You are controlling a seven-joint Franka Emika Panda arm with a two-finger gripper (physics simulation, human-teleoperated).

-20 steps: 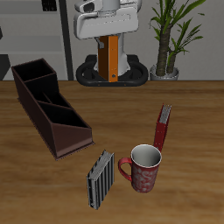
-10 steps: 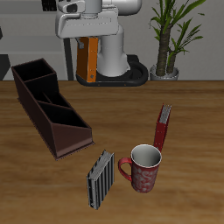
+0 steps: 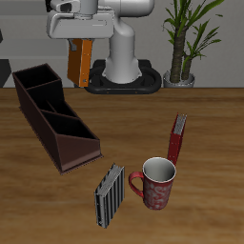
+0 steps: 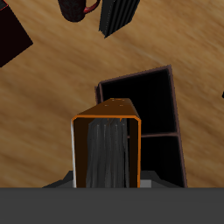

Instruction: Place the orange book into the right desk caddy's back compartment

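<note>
Above the wooden table (image 3: 210,114) we saw the gripper (image 3: 80,38) clamped on the small orange book (image 3: 79,62), over the long dark-brown desk caddy (image 3: 52,116).

Orange book (image 3: 80,61): orange cover, dark orange-brown face; page edges grey-streaked in wrist view.
Right desk caddy (image 3: 52,116): dark brown walls, maroon sides, near-black interior, back compartment (image 3: 35,78) included.
Red book (image 3: 177,138): red cover, grey page edge.
Striped book (image 3: 110,195): grey with dark stripes.
Mug (image 3: 156,181): red with pale speckled pattern, white inside.
Table (image 3: 210,210): brown wood grain.
Plant (image 3: 187,33): green leaves, grey pot.
</note>
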